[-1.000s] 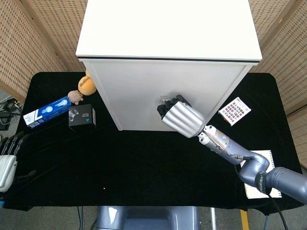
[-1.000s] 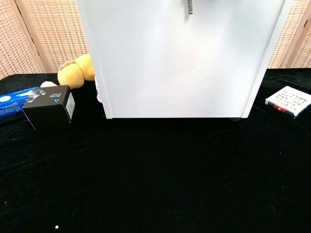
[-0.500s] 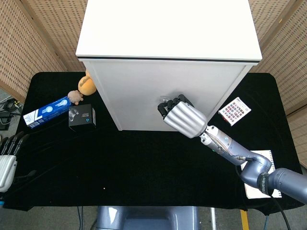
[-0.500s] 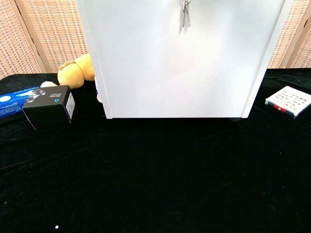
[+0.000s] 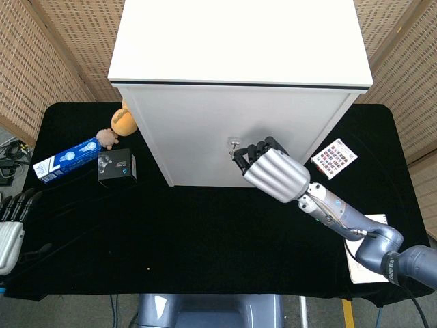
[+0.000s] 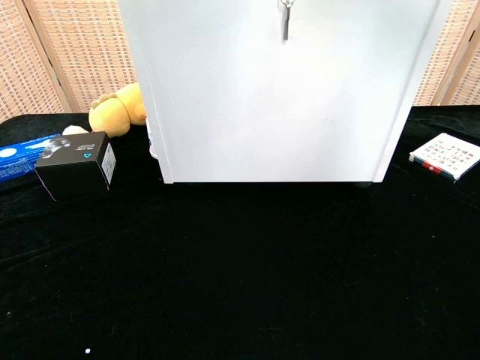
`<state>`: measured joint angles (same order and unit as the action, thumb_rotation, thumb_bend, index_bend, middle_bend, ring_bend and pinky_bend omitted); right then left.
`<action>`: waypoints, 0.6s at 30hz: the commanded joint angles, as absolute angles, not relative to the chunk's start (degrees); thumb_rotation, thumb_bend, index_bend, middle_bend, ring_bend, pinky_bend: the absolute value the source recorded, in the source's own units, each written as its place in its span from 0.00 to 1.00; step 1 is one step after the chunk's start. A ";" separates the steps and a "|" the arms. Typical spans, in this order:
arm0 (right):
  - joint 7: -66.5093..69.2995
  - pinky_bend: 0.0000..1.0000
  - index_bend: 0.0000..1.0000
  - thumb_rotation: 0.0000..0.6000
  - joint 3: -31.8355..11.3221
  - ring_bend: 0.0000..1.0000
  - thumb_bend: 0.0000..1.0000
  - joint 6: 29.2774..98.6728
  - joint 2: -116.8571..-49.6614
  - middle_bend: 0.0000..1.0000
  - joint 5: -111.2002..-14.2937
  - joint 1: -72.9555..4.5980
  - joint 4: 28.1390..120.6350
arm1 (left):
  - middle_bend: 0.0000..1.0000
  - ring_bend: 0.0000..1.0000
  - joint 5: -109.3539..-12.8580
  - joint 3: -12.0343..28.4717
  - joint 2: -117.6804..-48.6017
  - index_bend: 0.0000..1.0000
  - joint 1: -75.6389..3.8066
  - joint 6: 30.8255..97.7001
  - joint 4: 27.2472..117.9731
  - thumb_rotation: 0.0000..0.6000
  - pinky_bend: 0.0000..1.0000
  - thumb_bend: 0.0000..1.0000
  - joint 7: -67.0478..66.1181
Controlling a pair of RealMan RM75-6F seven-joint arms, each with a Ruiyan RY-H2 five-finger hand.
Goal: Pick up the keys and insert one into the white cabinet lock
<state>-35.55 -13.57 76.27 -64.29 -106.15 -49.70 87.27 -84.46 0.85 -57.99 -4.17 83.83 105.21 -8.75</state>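
Hanging from a clear hook on the cabinet (image 5: 239, 130), the keys (image 6: 286, 19) look light, rigid and swing-prone, best pinched at the bow; the right hand (image 5: 273, 172), fingers curled, apparently holds nothing, and the left hand (image 5: 10, 229) rests open.

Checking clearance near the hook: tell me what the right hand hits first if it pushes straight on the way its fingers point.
Probably the white cabinet front beside the keys; the right hand points at it, though depth is unclear.

The white cabinet (image 5: 239, 89) blocks the table's (image 5: 205, 232) back middle. A black box (image 5: 117, 167) and blue carton (image 5: 67, 158) crowd the left edge; the front stretch lies open.
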 commanded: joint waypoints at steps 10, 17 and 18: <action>-21.58 0.94 0.49 1.00 -6.31 0.81 0.28 97.38 -56.43 0.73 -109.75 -32.89 83.59 | 0.00 0.00 -86.67 0.37 -57.29 0.00 -3.59 85.32 105.59 1.00 0.00 0.00 -7.96; -11.43 0.43 0.18 1.00 -1.36 0.25 0.00 102.13 -58.20 0.23 -98.36 -19.53 81.86 | 0.00 0.00 -89.77 -0.46 -58.21 0.00 -2.91 87.10 105.20 1.00 0.00 0.00 -8.71; -10.02 0.34 0.13 1.00 -0.32 0.15 0.00 101.15 -58.37 0.14 -96.06 -17.63 83.37 | 0.00 0.00 -90.34 -0.51 -58.54 0.00 -2.80 87.53 104.82 1.00 0.00 0.00 -8.63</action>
<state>-14.77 -3.53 101.25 -57.77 -102.09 -23.33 82.17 -89.79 -0.37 -58.17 -2.98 87.06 105.20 -8.63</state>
